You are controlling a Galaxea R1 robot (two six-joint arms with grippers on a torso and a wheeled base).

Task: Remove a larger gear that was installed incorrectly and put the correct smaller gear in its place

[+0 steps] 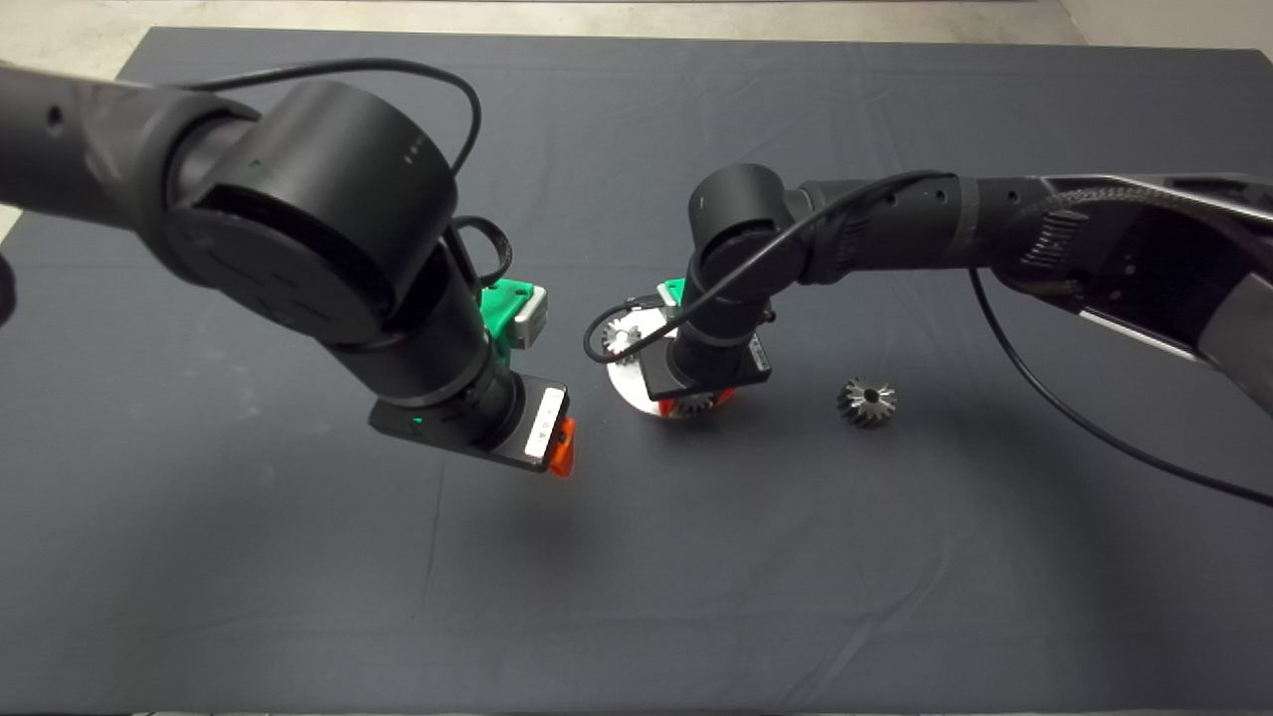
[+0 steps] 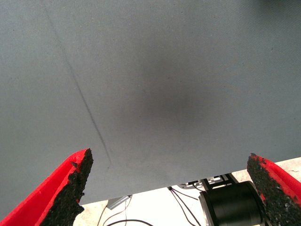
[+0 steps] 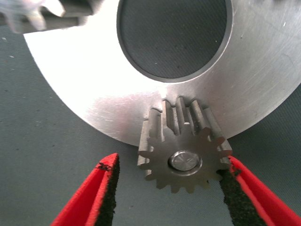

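The larger gear (image 1: 867,401), dark grey with flared star-like teeth, lies alone on the mat to the right of a round silver plate (image 1: 627,383). A smaller gear (image 3: 186,157) sits on a pin at the plate's near edge. My right gripper (image 3: 169,162) is open around it: one pad (image 3: 230,188) touches its teeth, the other pad (image 3: 109,188) stands clear. A second small gear (image 1: 622,336) sits at the plate's far left. My left gripper (image 2: 169,157) hovers wide open over bare mat, left of the plate, holding nothing.
The plate (image 3: 94,75) has a large round centre hole (image 3: 174,33) showing the mat. In the left wrist view, the mat's edge, pale floor with cables and a black cylinder (image 2: 233,207) show past the fingers. Open mat lies in front of both arms.
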